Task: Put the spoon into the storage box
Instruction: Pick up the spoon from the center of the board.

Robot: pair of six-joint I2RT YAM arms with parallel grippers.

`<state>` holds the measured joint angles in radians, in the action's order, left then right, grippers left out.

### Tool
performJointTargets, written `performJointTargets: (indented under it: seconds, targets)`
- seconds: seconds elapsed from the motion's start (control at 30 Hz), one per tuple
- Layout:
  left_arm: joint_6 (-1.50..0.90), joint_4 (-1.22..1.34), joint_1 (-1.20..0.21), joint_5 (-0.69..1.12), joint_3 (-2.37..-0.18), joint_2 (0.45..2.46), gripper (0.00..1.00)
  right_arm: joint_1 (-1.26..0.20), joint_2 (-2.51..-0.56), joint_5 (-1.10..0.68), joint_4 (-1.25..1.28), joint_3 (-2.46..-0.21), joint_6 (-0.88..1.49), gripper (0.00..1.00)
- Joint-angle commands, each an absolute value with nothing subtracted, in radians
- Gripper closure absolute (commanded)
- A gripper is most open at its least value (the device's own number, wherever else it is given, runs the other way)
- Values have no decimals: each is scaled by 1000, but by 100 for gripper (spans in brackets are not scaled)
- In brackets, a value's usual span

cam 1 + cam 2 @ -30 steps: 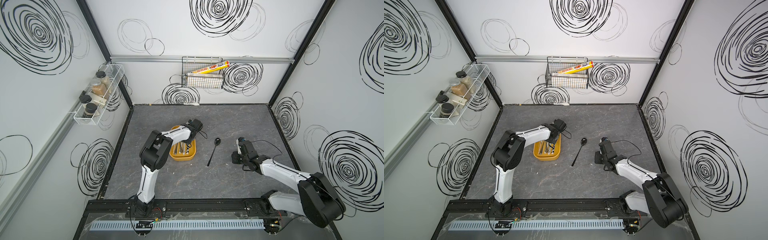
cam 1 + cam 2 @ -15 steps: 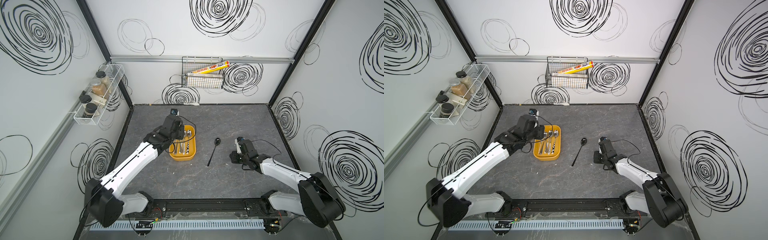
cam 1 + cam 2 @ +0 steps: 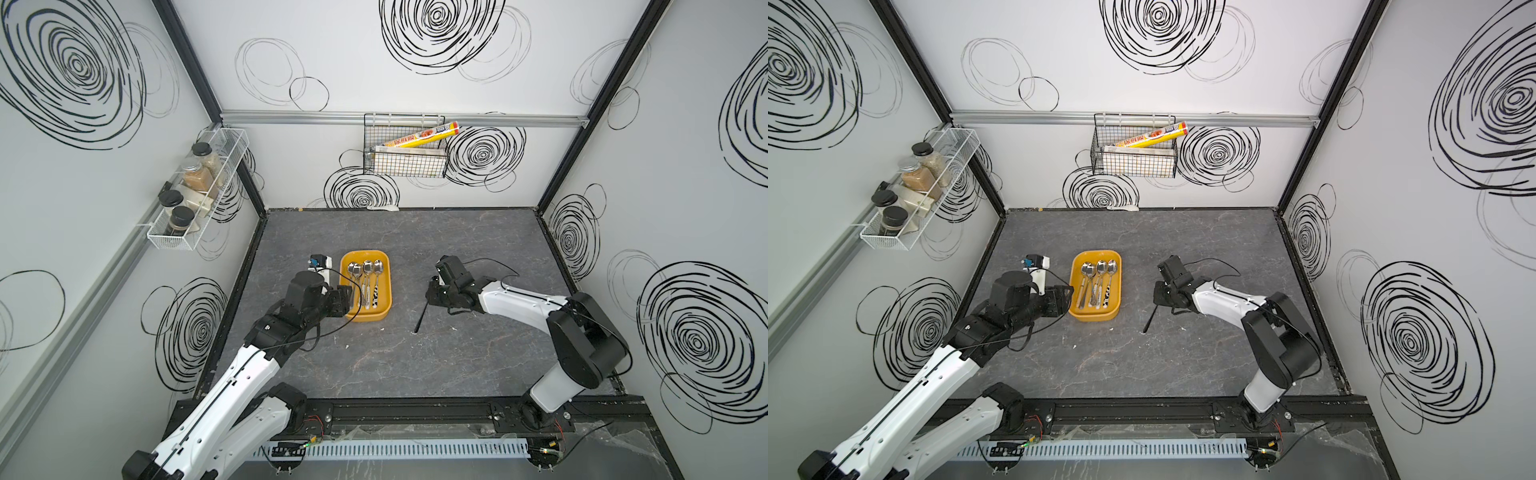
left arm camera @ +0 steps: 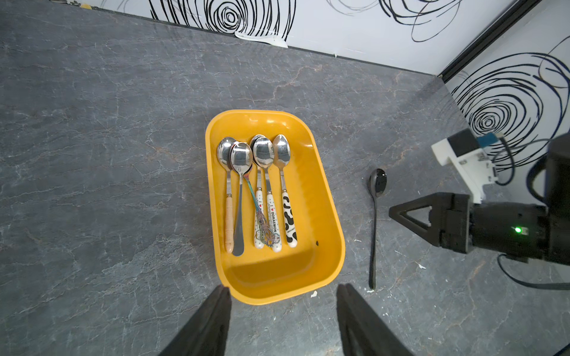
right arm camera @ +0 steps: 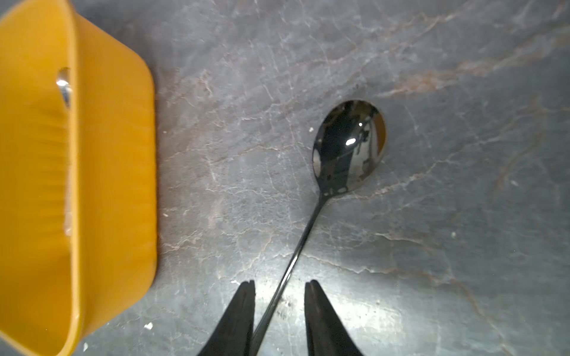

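Where the dark grey, marble-veined worktop (image 3: 415, 365) ends, it is closed in on three sides by white walls (image 3: 415, 91) scrawled with black spirals. A silver rail (image 3: 291, 117) is run along the back wall, and from it a black wire basket (image 3: 405, 164) with a yellow roll (image 3: 424, 135) is hung. A white wire rack (image 3: 183, 235) of jars (image 3: 195, 178) is fixed to the left wall. Small white crumbs are scattered over the worktop.

The storage box (image 3: 368, 316), a shallow mustard-yellow tub with rounded corners, is set left of the worktop's middle, its long sides running front to back. Several spoons (image 4: 265, 191) are laid in it side by side, bowls toward the back edge; one handle is patterned black and white.

The spoon (image 4: 374, 222), glossy black with a thin handle, is laid flat on the worktop just right of the box and apart from it, bowl toward the back edge. In both top views only its handle end is seen. The right gripper (image 5: 280, 285) is placed over the handle: its fingers are held apart, the handle passing between them unclamped. The left gripper (image 4: 282, 288) is held high by the box's left side, its fingers spread wide.
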<state>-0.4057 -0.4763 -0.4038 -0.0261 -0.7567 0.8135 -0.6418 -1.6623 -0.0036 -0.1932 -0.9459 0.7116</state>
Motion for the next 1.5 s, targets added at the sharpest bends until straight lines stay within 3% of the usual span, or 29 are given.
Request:
performJointTargets:
  seconds: [0.0, 0.43, 0.83, 1.2, 1.47]
  targets:
    - [-413, -435, -406, -17, -743, 785, 38, -659, -1729, 80, -307, -1012, 769, 67]
    - [-410, -414, -405, -5, -723, 771, 36, -699, -1895, 127, -360, -1110, 769, 68]
    - [-409, -412, -405, 11, -722, 782, 36, -706, -1988, 424, -568, -1166, 713, 71]
    - [-408, -410, -402, 8, -721, 781, 36, -706, -2005, 218, -470, -1136, 710, 84]
    - [-408, -407, -398, 18, -720, 787, 36, -706, -1955, 220, -480, -1106, 719, 78]
